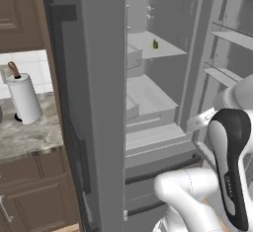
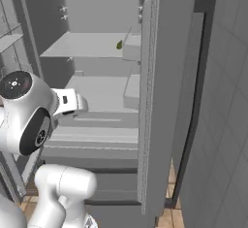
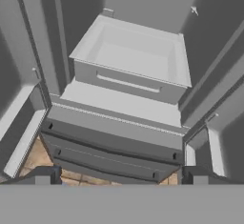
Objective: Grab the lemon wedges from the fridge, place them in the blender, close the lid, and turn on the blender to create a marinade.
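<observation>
Standing open, the fridge [image 1: 163, 78] shows grey shelves and drawers in both base views. One door [image 1: 94, 102] swings toward the camera in the left base view; the other door [image 2: 164, 96] stands edge-on in the right base view.

Lemon wedges [image 1: 155, 44]: a small yellow-green speck on the upper shelf [image 1: 165, 51], toward the front. In the right base view the wedges [image 2: 119, 44] sit at the right end of that shelf, just beside a light grey bin [image 2: 131, 42]. Too small to count the pieces.

Tool [image 3: 121, 178]: its two dark fingertips [image 3: 43, 176] rise at the bottom of the hand view, far apart, one near each side. Jaws at full spread. Nothing between them, nothing touched. It looks into the lower fridge: an open light grey drawer [image 3: 133, 56] above, a flat ledge and darker drawer fronts [image 3: 109, 156] below, a strip of tan floor [image 3: 35, 156] under these.

Arm: white links with dark joints, lower right of the left base view [image 1: 227, 162] and lower left of the right base view [image 2: 34, 120]. The hand is level with the lower shelves, well below the wedge shelf and apart from the wedges.

Left of the fridge: stone-patterned counter [image 1: 24, 132] with an upright paper towel roll [image 1: 23, 97], brown cabinets above and below.
</observation>
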Available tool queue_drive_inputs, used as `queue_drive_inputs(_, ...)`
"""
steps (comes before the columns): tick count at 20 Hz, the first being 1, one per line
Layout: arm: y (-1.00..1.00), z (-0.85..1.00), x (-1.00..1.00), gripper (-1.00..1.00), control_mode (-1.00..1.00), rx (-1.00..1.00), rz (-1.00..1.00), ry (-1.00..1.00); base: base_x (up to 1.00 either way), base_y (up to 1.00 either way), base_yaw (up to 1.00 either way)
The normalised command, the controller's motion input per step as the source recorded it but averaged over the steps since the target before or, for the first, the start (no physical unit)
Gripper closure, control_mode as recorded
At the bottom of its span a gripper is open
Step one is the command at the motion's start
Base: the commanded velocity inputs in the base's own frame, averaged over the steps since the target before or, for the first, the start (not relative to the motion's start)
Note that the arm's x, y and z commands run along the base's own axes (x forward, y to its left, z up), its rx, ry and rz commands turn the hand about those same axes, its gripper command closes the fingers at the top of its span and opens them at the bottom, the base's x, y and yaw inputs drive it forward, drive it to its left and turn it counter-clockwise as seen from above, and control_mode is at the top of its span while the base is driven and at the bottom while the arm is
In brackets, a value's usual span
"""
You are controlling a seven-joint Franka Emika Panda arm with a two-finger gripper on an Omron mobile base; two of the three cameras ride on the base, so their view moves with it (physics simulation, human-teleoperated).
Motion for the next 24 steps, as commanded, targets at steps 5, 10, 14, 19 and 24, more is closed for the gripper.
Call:
queue_drive_inputs(5,0.00,0.00,0.00,-1.00,1.00,0.00,0.00,0.00,0.74,0.00,0.00)
queue_drive_inputs(10,0.00,0.00,0.00,-1.00,1.00,0.00,0.00,0.00,0.59,-0.09,0.00)
queue_drive_inputs(14,-0.02,0.07,0.05,-1.00,-1.00,0.01,0.00,0.00,0.25,-0.14,0.00)
queue_drive_inputs(19,0.00,0.45,0.24,-1.00,-1.00,0.00,-0.05,0.00,0.00,0.00,0.00)
queue_drive_inputs(24,0.00,0.56,0.50,-1.00,-1.00,0.01,-0.13,0.01,0.00,0.00,0.00)
